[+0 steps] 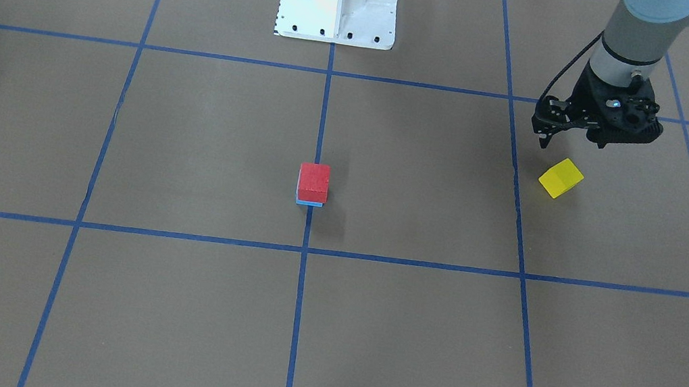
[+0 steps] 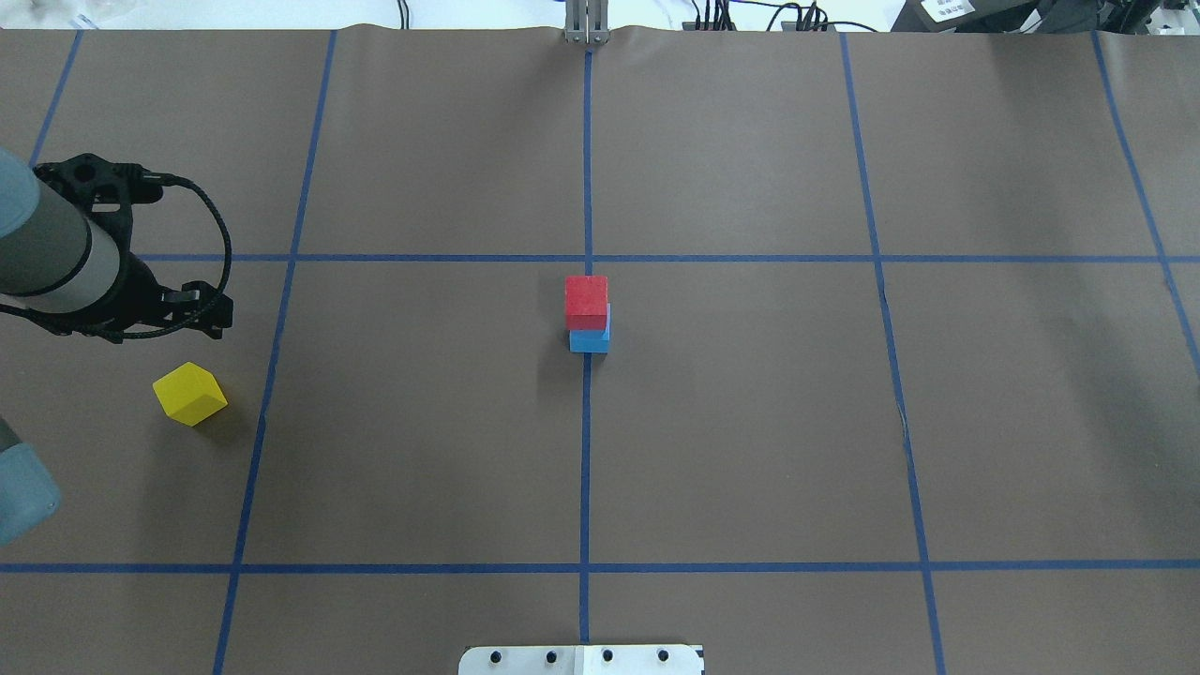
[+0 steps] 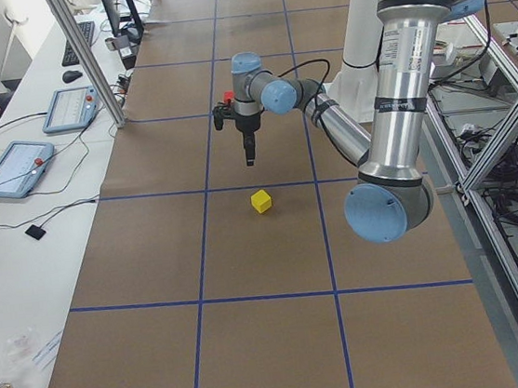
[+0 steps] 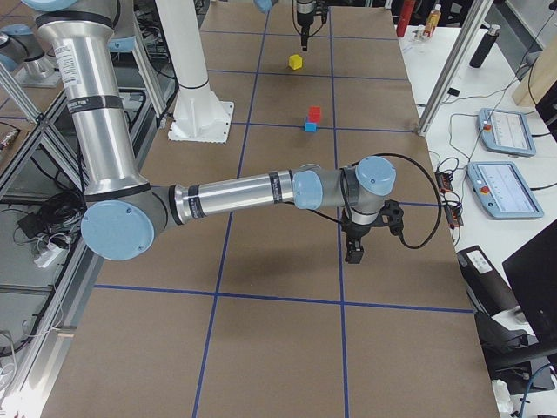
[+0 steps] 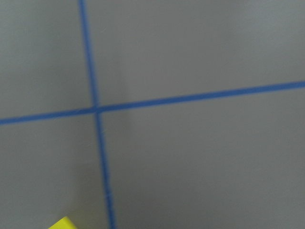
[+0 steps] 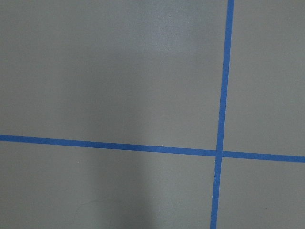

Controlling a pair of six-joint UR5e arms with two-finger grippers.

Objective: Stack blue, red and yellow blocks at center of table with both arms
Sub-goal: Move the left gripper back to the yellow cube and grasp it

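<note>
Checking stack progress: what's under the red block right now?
The blue block sits directly under the red block. Only its side and a thin strip along one edge show; the red block covers the rest of its top face.

You have table (image 2: 750, 422) under brown cover, blue tape grid (image 2: 586, 469). See blue block (image 2: 590, 342) at centre, yellow block (image 2: 190, 395) well left.

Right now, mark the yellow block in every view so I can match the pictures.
Exterior front-facing: yellow block, right side, above mid-height.
Overhead exterior: far left, below mid-height.
Exterior left: near the centre.
Exterior right: top, just right of middle.
Left wrist-mounted: only a corner, bottom edge, left.
Right wrist-mounted: not in it.
Shared landmark: the red block on the blue block, mid-table.
</note>
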